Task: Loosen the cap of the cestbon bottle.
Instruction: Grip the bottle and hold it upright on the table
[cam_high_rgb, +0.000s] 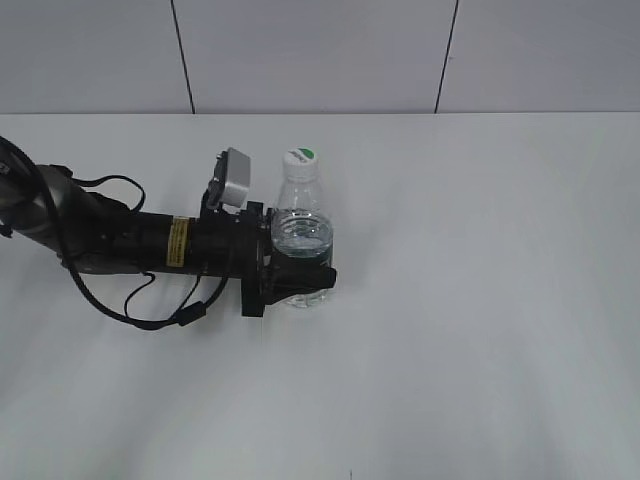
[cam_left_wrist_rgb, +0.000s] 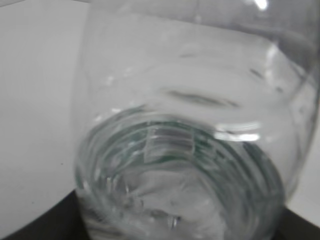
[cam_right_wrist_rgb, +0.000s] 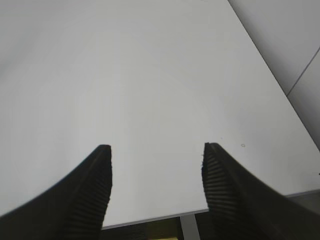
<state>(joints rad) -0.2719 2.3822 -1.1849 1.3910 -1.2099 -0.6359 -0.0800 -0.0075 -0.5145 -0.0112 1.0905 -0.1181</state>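
A plain white table (cam_high_rgb: 480, 300) fills the exterior view, matte and evenly lit. Behind its far edge rises a pale grey wall (cam_high_rgb: 320, 50) made of panels, with 2 thin dark seams running down it. The right wrist view shows the same white top ending at a near edge, with a pale leg below it and the panelled wall off to the right.

The cestbon bottle (cam_high_rgb: 302, 235) stands upright left of the table's middle, clear, with water partway up its body. The cap (cam_high_rgb: 299, 156) sits on its neck, white with a green mark on top. The left gripper (cam_high_rgb: 298, 272) reaches in level from the left, low over the table, and its 2 black jaws are clamped on the lower body of the bottle, one on the far side and one on the near side. The left wrist view is filled by the bottle's clear ribbed wall, close to the lens, with a trace of green showing through it.

A grey camera box (cam_high_rgb: 236, 178) rides on top of the left arm (cam_high_rgb: 120, 240) just left of the bottle's shoulder, and black cables loop under the arm.

The right gripper (cam_right_wrist_rgb: 156, 172) hangs above bare table with its 2 ribbed fingers (cam_right_wrist_rgb: 95, 185) spread apart, nothing between them. It does not appear in the exterior view.
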